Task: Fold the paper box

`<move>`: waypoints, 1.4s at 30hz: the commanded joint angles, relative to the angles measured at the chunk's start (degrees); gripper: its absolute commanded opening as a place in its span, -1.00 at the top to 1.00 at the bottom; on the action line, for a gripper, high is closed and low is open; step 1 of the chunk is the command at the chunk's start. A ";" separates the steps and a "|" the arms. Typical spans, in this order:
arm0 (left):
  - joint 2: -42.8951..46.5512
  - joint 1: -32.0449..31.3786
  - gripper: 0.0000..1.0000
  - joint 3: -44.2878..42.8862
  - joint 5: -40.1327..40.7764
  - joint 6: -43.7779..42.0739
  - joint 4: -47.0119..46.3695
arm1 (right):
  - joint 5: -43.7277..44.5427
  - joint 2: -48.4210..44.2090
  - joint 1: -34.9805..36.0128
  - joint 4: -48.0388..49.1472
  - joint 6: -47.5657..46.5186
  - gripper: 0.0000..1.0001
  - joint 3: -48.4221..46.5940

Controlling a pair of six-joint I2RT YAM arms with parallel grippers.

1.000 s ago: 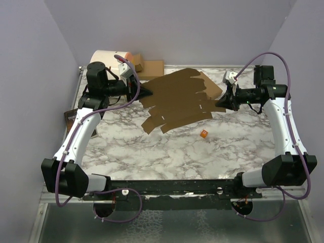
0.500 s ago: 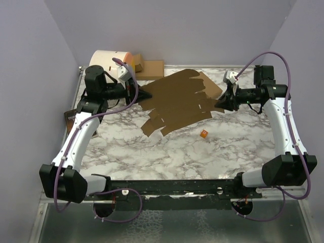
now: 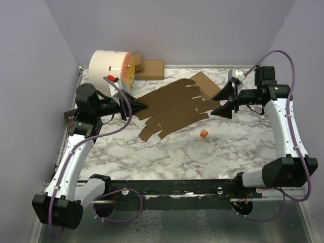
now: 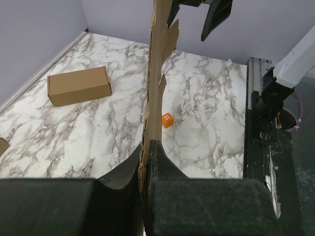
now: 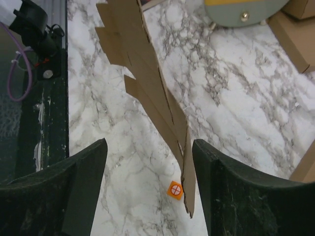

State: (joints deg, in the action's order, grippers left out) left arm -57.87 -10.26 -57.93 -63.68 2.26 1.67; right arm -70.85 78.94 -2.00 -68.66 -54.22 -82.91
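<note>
The paper box is a flat brown cardboard blank (image 3: 172,109) held up above the middle of the marble table. My left gripper (image 3: 143,106) is shut on its left edge. In the left wrist view the sheet (image 4: 156,73) stands edge-on, pinched between the black jaws of that gripper (image 4: 146,152). My right gripper (image 3: 221,103) is open at the blank's right edge, one finger on either side, not touching. From the right wrist, the cardboard's (image 5: 147,73) tip hangs free between the spread fingers (image 5: 226,167) of the right gripper (image 5: 149,143).
A small orange cube (image 3: 203,134) lies on the marble just in front of the blank. At the back left are a large white roll (image 3: 111,66) and small cardboard boxes (image 3: 149,68). A lighter brown box (image 3: 205,82) lies behind the blank. A dark book (image 3: 71,119) sits at the left edge.
My right gripper has opened and let go of the blank's right edge. The left arm has pulled back to the left and nearer, dragging the blank with it.
</note>
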 commanded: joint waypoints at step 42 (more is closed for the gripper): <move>2.10 -0.33 1.00 1.27 -7.76 10.50 -8.54 | -6.96 -5.16 10.21 16.51 19.46 0.31 3.31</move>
State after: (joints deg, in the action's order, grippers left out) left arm -55.66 -10.26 -57.06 -69.08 10.17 -2.42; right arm -76.42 74.65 7.20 -52.73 -34.79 -80.14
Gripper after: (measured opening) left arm 0.018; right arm 0.321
